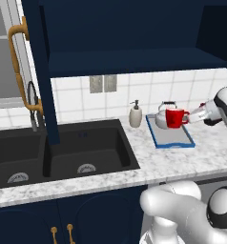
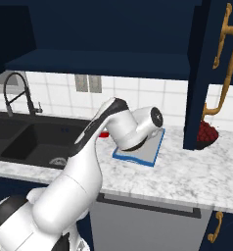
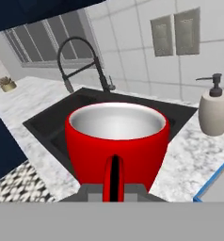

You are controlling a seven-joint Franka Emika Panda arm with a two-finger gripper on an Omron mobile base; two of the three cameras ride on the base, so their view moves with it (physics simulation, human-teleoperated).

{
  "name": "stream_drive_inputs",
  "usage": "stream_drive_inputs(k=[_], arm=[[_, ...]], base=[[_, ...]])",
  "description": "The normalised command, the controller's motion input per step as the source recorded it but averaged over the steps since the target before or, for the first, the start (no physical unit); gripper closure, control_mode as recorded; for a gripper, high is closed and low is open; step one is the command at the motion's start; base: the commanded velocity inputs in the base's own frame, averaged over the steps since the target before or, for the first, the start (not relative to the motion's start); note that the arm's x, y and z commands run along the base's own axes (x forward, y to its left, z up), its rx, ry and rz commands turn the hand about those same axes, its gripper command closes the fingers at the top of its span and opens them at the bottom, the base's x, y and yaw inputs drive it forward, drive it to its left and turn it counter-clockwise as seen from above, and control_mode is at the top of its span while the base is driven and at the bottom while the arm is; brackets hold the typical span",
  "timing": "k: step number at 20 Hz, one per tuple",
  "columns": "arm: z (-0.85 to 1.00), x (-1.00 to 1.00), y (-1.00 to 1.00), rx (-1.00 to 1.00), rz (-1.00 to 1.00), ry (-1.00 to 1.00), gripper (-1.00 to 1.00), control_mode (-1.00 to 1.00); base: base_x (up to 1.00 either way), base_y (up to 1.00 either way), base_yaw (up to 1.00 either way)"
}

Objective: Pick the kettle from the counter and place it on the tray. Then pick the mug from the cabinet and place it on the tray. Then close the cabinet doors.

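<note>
The red mug [image 1: 175, 117] hangs in the air in front of and to the left of the blue-rimmed tray [image 1: 171, 138], away from the silvery kettle [image 1: 161, 116] that stands on the tray's back part. My gripper [image 1: 186, 117] reaches in from the right and is shut on the mug's handle. In the hand view the mug [image 3: 116, 141] sits right in front, its handle pinched in my gripper [image 3: 114, 189], and a tray corner [image 3: 220, 184] shows at lower right. In the right base view my arm hides most of the mug; the tray [image 2: 147, 153] lies behind it. Both cabinet doors [image 1: 36, 71] [image 2: 206, 73] stand open.
A cream soap dispenser [image 1: 135, 115] stands left of the tray. The black double sink [image 1: 63, 152] and its faucet [image 1: 33, 102] lie further left. A dark bowl of red fruit [image 2: 207, 134] sits on the counter [image 1: 182, 159] below the right door.
</note>
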Motion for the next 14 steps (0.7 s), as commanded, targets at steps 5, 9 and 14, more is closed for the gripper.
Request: stream_drive_inputs(k=[5, 9, 14], arm=[[-0.54, 0.16, -0.28, -0.01, 0.0, -0.02, 1.0, -1.0], [-0.61, 0.19, -0.27, 0.0, 0.0, -0.04, 1.0, -1.0], [-0.47, 0.26, -0.17, -0.07, 0.0, -0.05, 1.0, -1.0]], base=[[0.0, 0.0, 0.0], [0.0, 0.0, 0.0], [0.0, 0.0, 0.0]])
